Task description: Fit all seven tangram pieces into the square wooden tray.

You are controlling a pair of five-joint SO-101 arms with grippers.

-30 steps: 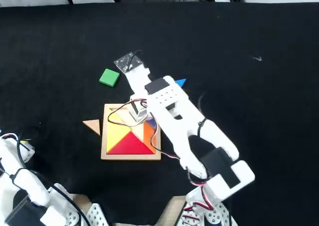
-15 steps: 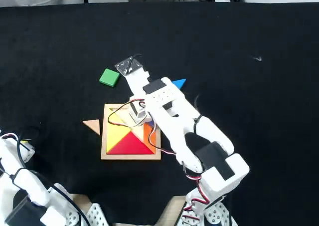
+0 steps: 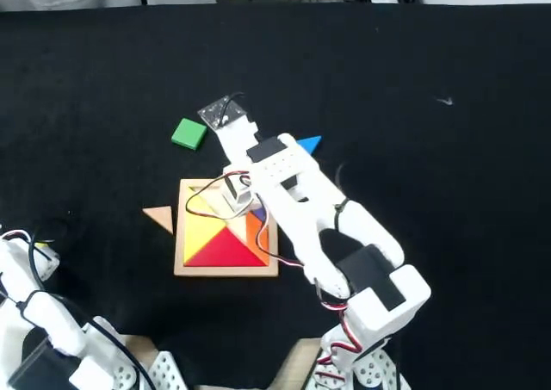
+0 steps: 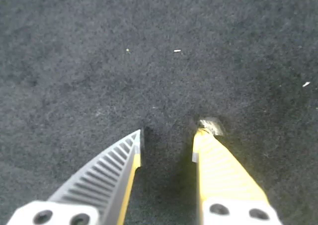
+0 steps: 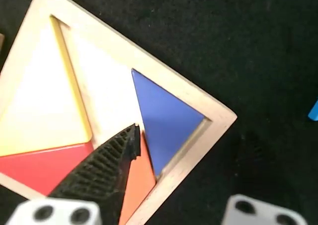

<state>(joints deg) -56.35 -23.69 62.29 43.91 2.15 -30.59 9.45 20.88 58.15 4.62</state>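
Left wrist view has my left gripper (image 4: pixel 169 135) low over the black cloth (image 4: pixel 149 46). Its ribbed grey finger and its yellow finger stand a moderate gap apart, with nothing between them. In the high view my left arm (image 3: pixel 39 321) sits at the near left corner of the table, well apart from the tray.

Moving right, a tan triangle (image 3: pixel 159 218) lies flat on the cloth just beside the left rim of the wooden tray (image 3: pixel 225 271). A green square (image 3: pixel 188 133) lies farther off, beyond the tray's far left corner. Inside the tray, the yellow triangle (image 3: pixel 205 226) fills the left part, the red triangle (image 3: pixel 225 252) fills the near part, and an orange piece (image 3: pixel 257 233) lies along the right side. The right wrist view adds a dark blue triangle (image 5: pixel 166 115) tucked into the far right corner. It touches the orange piece, and bare wood shows between it and the yellow triangle.

My right arm (image 3: pixel 297 179) stretches from the near edge out over the tray's right side. My right gripper (image 5: pixel 189 133) is spread wide and holds nothing. One black fingertip is at the seam between the dark blue triangle and the orange piece. The other finger lies outside the rim and is hard to make out against the cloth. Farthest right, a light blue triangle (image 3: pixel 311 142) lies on the cloth beyond the tray's far right corner, close beside my right arm.
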